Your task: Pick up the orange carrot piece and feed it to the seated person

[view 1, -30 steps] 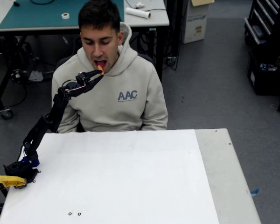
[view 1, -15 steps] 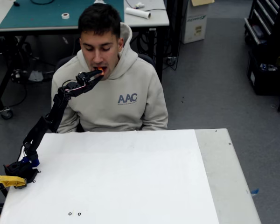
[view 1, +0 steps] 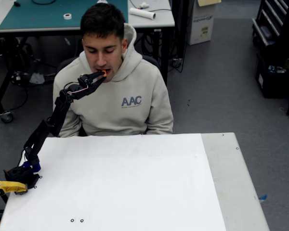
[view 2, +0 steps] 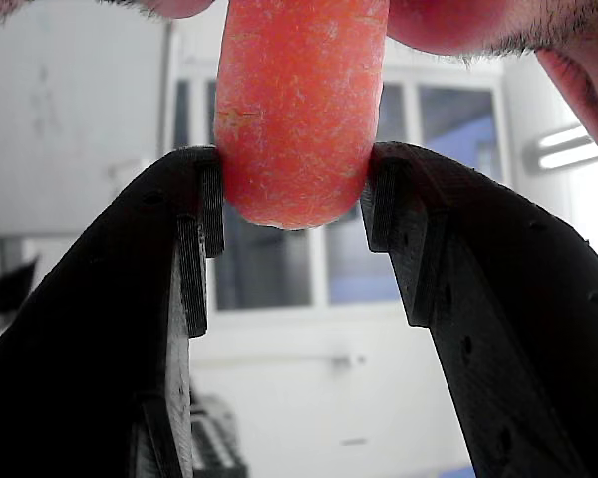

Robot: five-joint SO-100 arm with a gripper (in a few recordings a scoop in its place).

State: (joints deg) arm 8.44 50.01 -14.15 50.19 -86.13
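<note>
The seated person (view 1: 125,96) in a beige hoodie sits behind the white table (view 1: 120,183). My black arm reaches up from the table's left edge to his face. My gripper (view 1: 101,75) is shut on the orange carrot piece (view 1: 103,71), whose far end is between his lips. In the wrist view the carrot piece (view 2: 297,110) stands upright, pinched between the two black fingertips (view 2: 207,204), with its top end in the person's mouth (view 2: 458,25).
A yellow clamp handle (view 1: 7,187) holds the arm's base at the table's left edge. Behind the person stands a table with a green mat (view 1: 48,14), tape and a white roll. Grey floor lies to the right.
The person has leaned forward and closed his lips on the carrot's end. My arm and gripper have stayed almost still.
</note>
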